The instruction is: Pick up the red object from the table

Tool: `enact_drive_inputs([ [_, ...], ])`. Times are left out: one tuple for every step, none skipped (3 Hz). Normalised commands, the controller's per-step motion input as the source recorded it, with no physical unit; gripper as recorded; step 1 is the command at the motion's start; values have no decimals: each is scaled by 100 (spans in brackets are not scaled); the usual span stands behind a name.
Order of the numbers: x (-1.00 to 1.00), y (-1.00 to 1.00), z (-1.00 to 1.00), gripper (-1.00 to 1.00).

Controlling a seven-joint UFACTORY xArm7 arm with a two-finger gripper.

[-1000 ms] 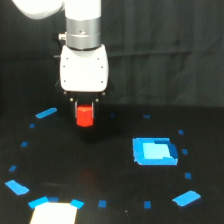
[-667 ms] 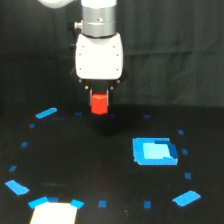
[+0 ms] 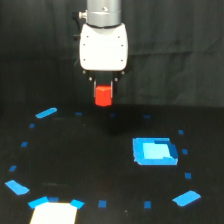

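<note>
Red object [image 3: 103, 96] hangs directly under the white body of the hand [image 3: 103, 98], caught between the two short dark fingers [image 3: 95, 86], which are closed narrowly on its upper part. Only the lower part of the small block shows below them. It seems to be clear of the surface [image 3: 90, 165]: a faint darker patch, probably its shadow, lies on the black top well below the hand, which suggests open space between the block and the surface. I judge that the block is held in the air by the grip alone.

The hand points straight down, and the block sits in the middle of it, not to one side. This is probably why it stays level and does not tilt; a centred grip on such a stubby piece gives it little chance to turn.

Below the hand and toward the exterior view's right lies the blue square patch [image 3: 155, 151], flat on the surface and well apart from the block. Small blue tape marks [image 3: 46, 113] are spread around in a loose ring, one of them below the hand toward the exterior view's left. A pale white shape [image 3: 55, 213] sits far below the hand at the bottom edge; what it is, I cannot tell.

The pick appears to be essentially done, as long as the grip does not slip.
</note>
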Motion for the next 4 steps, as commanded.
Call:
enact_drive_inputs([
  [-29, -41, -40, -100],
  [4, -51, 12, -100],
  [4, -14, -20, -100],
  [-21, -16, -8, -100],
])
